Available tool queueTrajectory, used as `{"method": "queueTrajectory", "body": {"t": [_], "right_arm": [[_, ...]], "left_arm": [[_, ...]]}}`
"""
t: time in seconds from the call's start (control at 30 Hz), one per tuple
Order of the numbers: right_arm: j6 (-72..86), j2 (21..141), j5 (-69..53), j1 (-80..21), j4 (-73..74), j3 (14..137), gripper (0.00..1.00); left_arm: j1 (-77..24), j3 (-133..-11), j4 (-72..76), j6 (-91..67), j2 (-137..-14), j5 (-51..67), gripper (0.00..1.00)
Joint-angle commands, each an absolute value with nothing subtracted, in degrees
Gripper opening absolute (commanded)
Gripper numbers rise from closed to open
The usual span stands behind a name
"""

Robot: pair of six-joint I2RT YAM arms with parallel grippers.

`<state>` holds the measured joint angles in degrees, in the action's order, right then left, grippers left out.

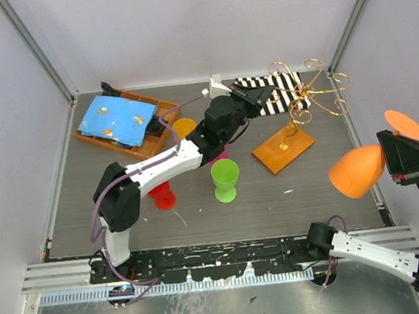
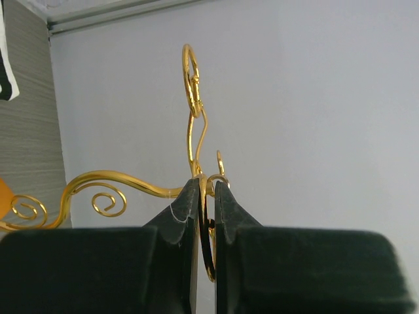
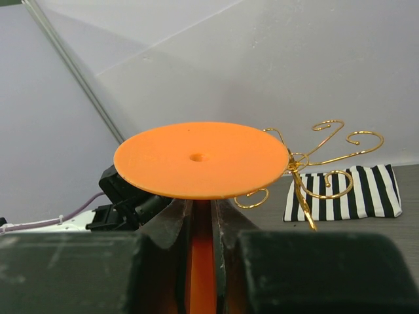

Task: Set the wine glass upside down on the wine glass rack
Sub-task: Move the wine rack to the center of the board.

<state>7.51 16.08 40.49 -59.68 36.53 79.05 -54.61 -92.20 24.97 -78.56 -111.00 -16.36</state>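
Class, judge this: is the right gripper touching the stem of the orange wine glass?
Touching. The right wrist view shows the right gripper clamped against both sides of the orange wine glass stem, no gap.

Wine glass (image 1: 356, 172): orange, aloft at right, tilted, apart from rack.
Wine glass rack (image 1: 283, 150): gold wire scrolls, upright, orange-brown base.

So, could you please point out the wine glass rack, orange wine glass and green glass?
wine glass rack (image 1: 276, 155): top external view, wooden base.
orange wine glass (image 1: 356, 172): top external view, bowl.
green glass (image 1: 224, 172): top external view, bowl.
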Motion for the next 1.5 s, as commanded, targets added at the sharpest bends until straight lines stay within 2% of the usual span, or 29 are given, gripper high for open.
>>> {"method": "queueTrajectory", "body": {"t": [0.0, 0.33, 0.8, 1.23, 1.47], "right_arm": [[7.93, 15.82, 41.13, -59.85, 34.89, 78.77, 0.00], [7.96, 15.83, 41.31, -59.87, 34.81, 78.11, 0.01], [7.64, 15.82, 41.75, -59.89, 33.76, 76.31, 0.01], [6.92, 15.34, 42.23, -59.84, 32.06, 74.06, 0.01], [6.54, 14.86, 42.34, -59.89, 31.72, 73.56, 0.01]], "left_arm": [[-52.43, -95.03, 23.58, -75.84, -109.63, -17.98, 0.00], [-45.69, -96.95, 20.73, -76.13, -108.31, -13.98, 0.00], [-33.16, -99.09, 12.09, -76.44, -108.20, 0.94, 0.00], [-25.33, -110.43, 0.79, -72.84, -113.24, 18.29, 0.00], [-23.26, -113.69, -3.03, -70.93, -114.61, 21.55, 0.00]]}}
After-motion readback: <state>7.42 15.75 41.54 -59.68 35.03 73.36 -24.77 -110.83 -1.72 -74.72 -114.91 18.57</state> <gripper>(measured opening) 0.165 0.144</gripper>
